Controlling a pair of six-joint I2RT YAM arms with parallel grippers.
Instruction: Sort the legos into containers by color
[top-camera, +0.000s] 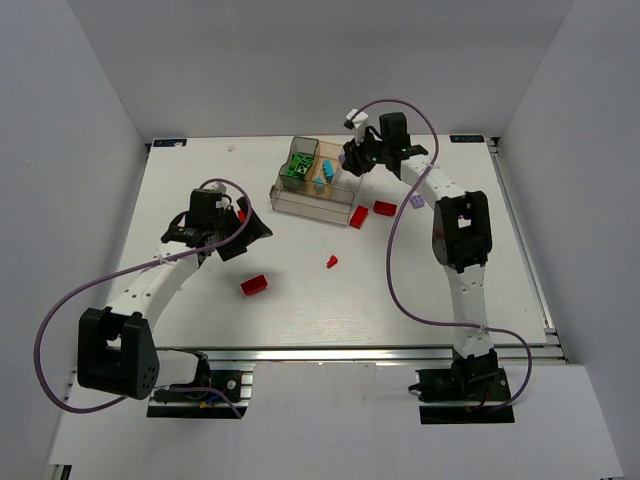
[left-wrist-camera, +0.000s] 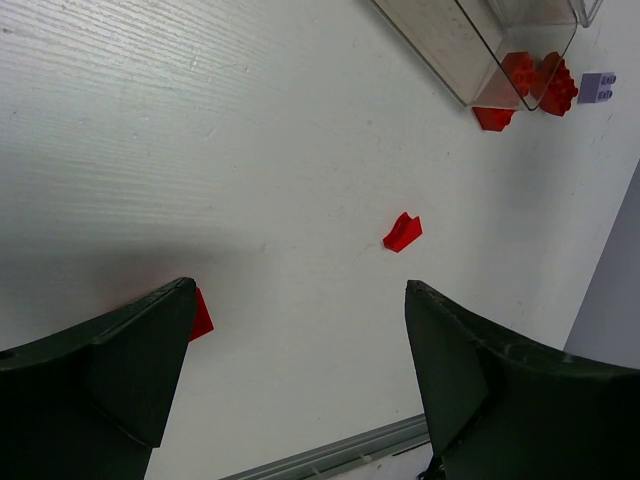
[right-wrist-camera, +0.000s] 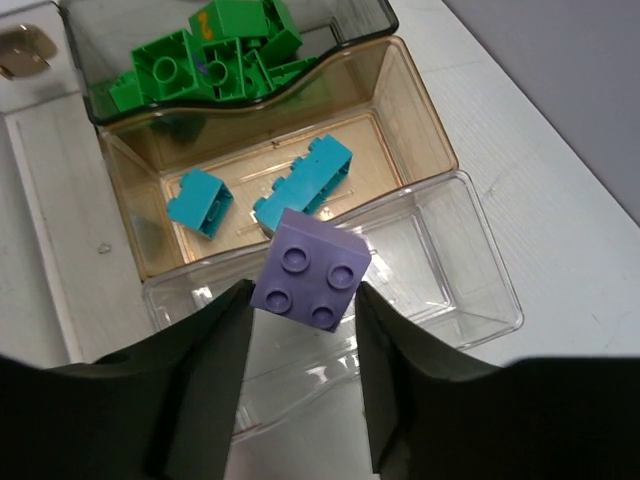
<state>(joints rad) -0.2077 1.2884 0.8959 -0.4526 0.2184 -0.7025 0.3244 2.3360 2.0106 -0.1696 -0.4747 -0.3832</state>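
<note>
The white tabletop (top-camera: 330, 310) is walled in by pale panels on 3 sides. A metal rail (top-camera: 350, 352) runs along its near edge and another down its right edge. The broadest bare stretch lies across the middle and near half, between the 2 arms.

The clear plastic rectangular tray (top-camera: 312, 205) sits toward the far edge, a little left of centre and skewed to the tabletop's edges. In the right wrist view, 3 compartments run in a row. A smoky one holds a heap of green studded bricks (right-wrist-camera: 215, 60), and a tan-tinted one holds 2 cyan studded bricks (right-wrist-camera: 305, 185). A clear-walled one lies nearest the camera.

The right end effector (right-wrist-camera: 305, 310) is over the tray, clamped on a pale purple square 4-stud brick (right-wrist-camera: 310, 272). The brick hangs above the wall shared by the tan and clear compartments.

The left end effector (left-wrist-camera: 300, 370) has its fingers wide apart with nothing between them. It is above bare tabletop left of centre, well apart from the tray.

A red rectangular brick (top-camera: 254, 285) lies near the left end effector, toward the near edge. In the left wrist view only its corner shows past 1 finger. A red brick at the tray's corner (top-camera: 358, 216) lies just beside the tray's right end, with a second red brick (top-camera: 385, 208) beside it. A loose pale purple brick (top-camera: 416, 201) lies just right of those. A small red wedge-shaped piece (top-camera: 331, 262) lies alone on the open middle.
</note>
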